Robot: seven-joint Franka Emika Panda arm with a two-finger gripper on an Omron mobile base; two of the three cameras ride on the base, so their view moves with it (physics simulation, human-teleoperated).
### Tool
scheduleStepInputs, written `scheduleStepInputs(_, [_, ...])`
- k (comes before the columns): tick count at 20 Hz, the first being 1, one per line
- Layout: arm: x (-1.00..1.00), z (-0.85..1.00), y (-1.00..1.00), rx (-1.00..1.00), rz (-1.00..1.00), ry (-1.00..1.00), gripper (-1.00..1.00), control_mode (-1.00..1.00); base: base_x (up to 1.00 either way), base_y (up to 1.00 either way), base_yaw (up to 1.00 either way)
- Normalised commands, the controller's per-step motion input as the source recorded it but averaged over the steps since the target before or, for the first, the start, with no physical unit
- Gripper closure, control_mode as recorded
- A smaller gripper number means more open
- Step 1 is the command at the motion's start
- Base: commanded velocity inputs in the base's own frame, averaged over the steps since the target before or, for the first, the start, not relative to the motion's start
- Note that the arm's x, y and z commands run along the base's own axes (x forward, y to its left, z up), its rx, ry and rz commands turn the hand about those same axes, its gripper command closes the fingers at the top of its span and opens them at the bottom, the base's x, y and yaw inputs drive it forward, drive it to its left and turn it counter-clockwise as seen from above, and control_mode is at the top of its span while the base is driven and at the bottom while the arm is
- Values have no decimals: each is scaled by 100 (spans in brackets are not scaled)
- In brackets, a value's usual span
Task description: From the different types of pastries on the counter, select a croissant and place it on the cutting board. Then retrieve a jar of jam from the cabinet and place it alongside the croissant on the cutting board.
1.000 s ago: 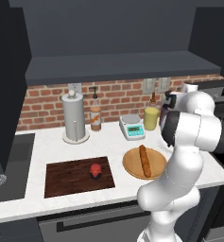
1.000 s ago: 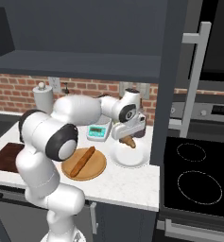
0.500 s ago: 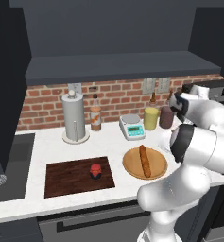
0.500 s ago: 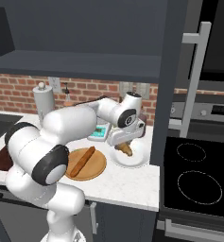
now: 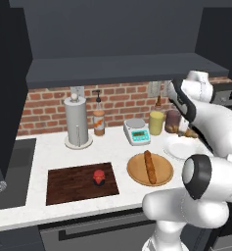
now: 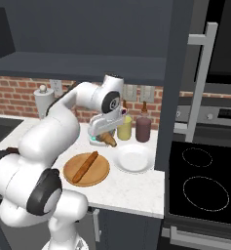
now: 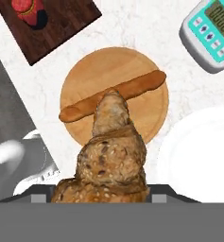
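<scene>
Your hand point(image 6: 107, 138) has lifted the croissant point(image 7: 111, 160) off the white plate point(image 6: 132, 158) in the last second, and it is now clamped on the pastry, carrying it in the air above the table point(image 5: 44, 206) between the plate and the round wooden plate point(image 5: 137, 169) that holds the long bread stick point(image 5: 149, 166). So the pick looks done and the carry has begun. The cutting board point(image 5: 71, 184) lies well off to the robot's left, and the jam jar point(image 5: 99, 177) with its red top already sits on it. You'll want to set the croissant down beside that jar, not on it.
</scene>
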Motion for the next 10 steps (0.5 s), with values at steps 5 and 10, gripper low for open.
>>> scheduleStepInputs(5, [-70,62,37,0,14,18,100,-100,0,0,0])
scheduleStepInputs(10, [-96,26,38,0,8,16,100,-100,0,0,0])
